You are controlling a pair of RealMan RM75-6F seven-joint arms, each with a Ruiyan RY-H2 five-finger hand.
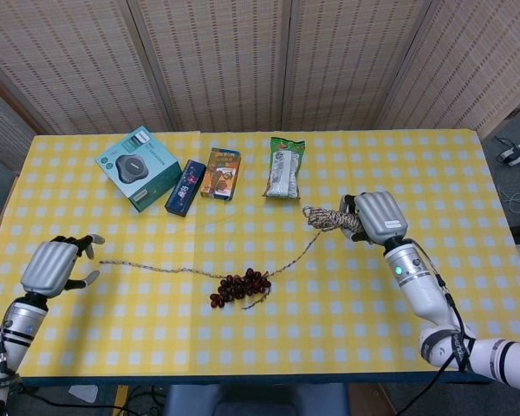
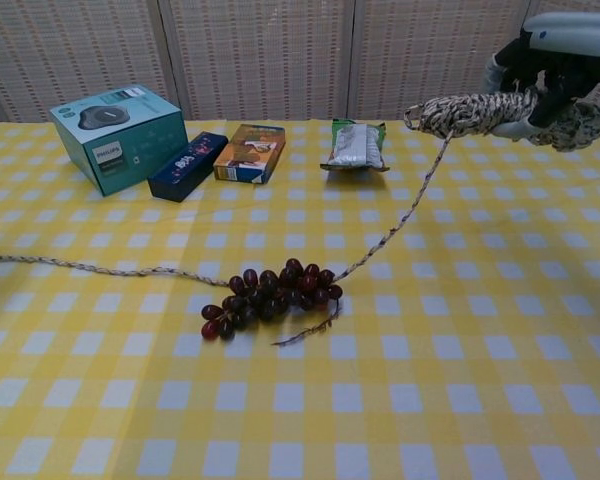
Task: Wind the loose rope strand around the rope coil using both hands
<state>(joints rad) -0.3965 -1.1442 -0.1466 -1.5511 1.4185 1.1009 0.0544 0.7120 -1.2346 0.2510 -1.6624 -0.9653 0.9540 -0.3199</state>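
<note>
My right hand (image 1: pixel 377 217) (image 2: pixel 555 55) grips the speckled rope coil (image 1: pixel 331 220) (image 2: pixel 475 110) and holds it raised above the yellow checked table (image 1: pixel 433 173). The loose strand (image 1: pixel 169 269) (image 2: pixel 90 268) slants down from the coil to the table, passes under a bunch of dark grapes (image 1: pixel 240 287) (image 2: pixel 268 295), and trails leftward. My left hand (image 1: pixel 56 264) hovers at the table's left side beside the strand's free end, fingers spread, holding nothing. In the chest view only a sliver of the left hand shows at the left edge.
Along the back stand a teal box (image 1: pixel 139 167) (image 2: pixel 118 136), a dark blue box (image 1: pixel 185 187) (image 2: pixel 187 166), an orange box (image 1: pixel 221 173) (image 2: pixel 251 152) and a green snack bag (image 1: pixel 284 167) (image 2: pixel 356 145). A woven screen backs the table.
</note>
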